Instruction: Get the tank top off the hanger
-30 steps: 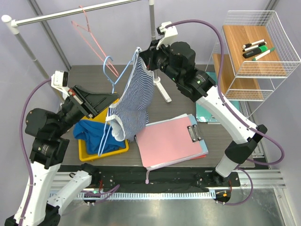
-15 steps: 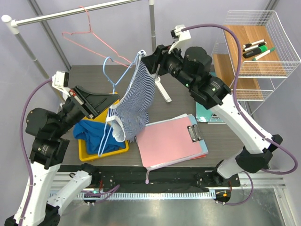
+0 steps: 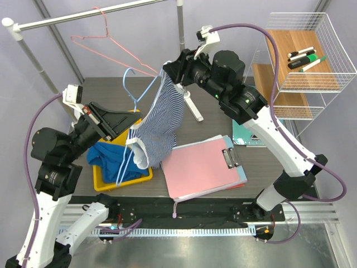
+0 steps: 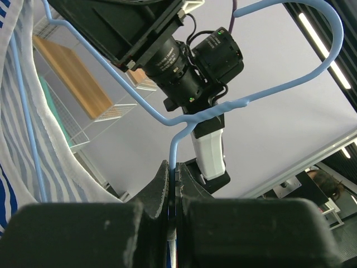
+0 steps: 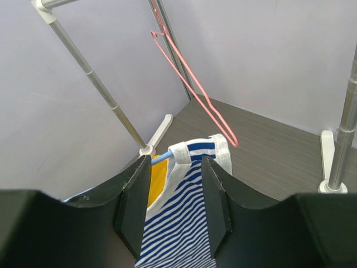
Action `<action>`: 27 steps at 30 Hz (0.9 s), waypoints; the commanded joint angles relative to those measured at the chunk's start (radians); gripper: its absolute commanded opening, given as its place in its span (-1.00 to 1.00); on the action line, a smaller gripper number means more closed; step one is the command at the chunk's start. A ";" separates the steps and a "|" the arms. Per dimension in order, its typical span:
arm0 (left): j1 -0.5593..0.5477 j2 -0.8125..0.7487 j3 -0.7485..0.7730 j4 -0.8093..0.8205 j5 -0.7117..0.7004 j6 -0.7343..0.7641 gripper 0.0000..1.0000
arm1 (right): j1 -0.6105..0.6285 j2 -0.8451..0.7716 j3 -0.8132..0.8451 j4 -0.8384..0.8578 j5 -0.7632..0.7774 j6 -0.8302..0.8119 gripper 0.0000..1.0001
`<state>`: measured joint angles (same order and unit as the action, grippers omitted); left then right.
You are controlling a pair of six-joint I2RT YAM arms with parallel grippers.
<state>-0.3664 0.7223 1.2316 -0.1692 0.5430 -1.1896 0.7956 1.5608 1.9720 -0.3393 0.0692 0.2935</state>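
The blue-and-white striped tank top [image 3: 160, 120] hangs from a light blue wire hanger [image 3: 133, 84] above the table. My left gripper [image 3: 127, 118] is shut on the hanger's wire just below its hook, seen clamped between the pads in the left wrist view [image 4: 174, 174]. My right gripper [image 3: 169, 70] is open at the top shoulder strap. In the right wrist view [image 5: 175, 167] the white-edged strap [image 5: 189, 152] and the hanger's arm tip [image 5: 160, 158] lie between the spread fingers, with the striped cloth [image 5: 181, 229] below.
A pink wire hanger [image 3: 106, 44] hangs on the rack rail [image 3: 83, 15]. A yellow bin [image 3: 103, 181] holds blue cloth. A pink clipboard [image 3: 203, 164] lies front right. A rack post foot [image 3: 192, 106] stands behind the tank top. A wire shelf [image 3: 304, 53] holds markers at right.
My right arm rose and shifted, and its gripper sits a little left at the top strap. The pink hanger has turned on the rail. My left arm has not moved.
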 commanded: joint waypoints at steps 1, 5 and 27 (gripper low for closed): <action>-0.005 -0.006 0.032 0.039 0.012 0.012 -0.99 | -0.002 0.012 0.031 0.006 -0.025 0.012 -0.08; -0.005 -0.004 0.031 0.043 0.015 0.012 -1.00 | -0.002 0.007 0.004 0.005 -0.019 0.001 -0.08; -0.005 -0.007 0.022 0.063 0.038 -0.018 -1.00 | -0.002 0.035 0.017 0.023 0.110 -0.037 -0.60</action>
<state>-0.3664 0.7223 1.2316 -0.1696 0.5480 -1.1969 0.7956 1.5848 1.9541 -0.3614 0.1265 0.2790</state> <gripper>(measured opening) 0.015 0.226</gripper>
